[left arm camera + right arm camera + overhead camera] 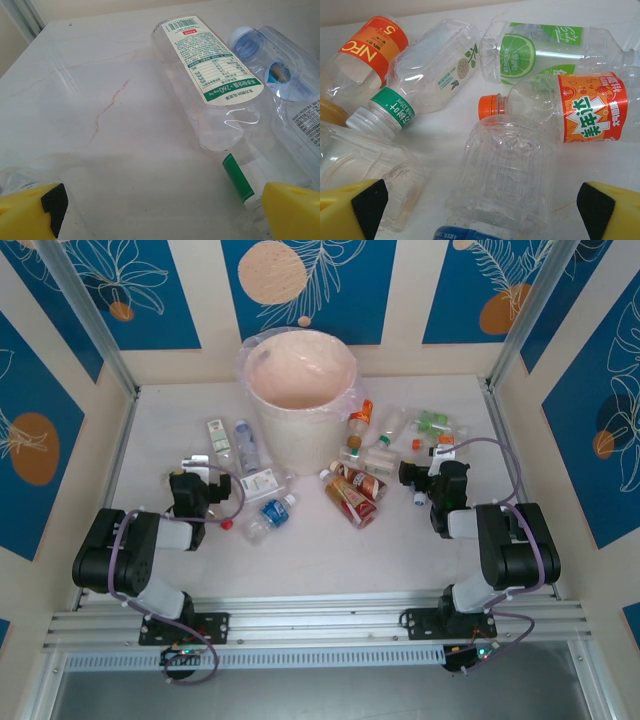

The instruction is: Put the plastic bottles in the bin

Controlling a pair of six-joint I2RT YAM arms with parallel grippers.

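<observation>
Lying beside one bin — about a dozen plastic bottles, scattered.

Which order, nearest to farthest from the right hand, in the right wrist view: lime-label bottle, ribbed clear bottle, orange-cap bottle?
1. Ribbed clear bottle: centre, just ahead of the right hand.
2. Orange-cap bottle: beyond it, right.
3. Lime-label bottle: top, farthest back.

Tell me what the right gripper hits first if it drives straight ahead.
Probably the clear ribbed bottle ahead of the right gripper, framed by its open jaws; the orange-capped bottle lies beyond.
</observation>
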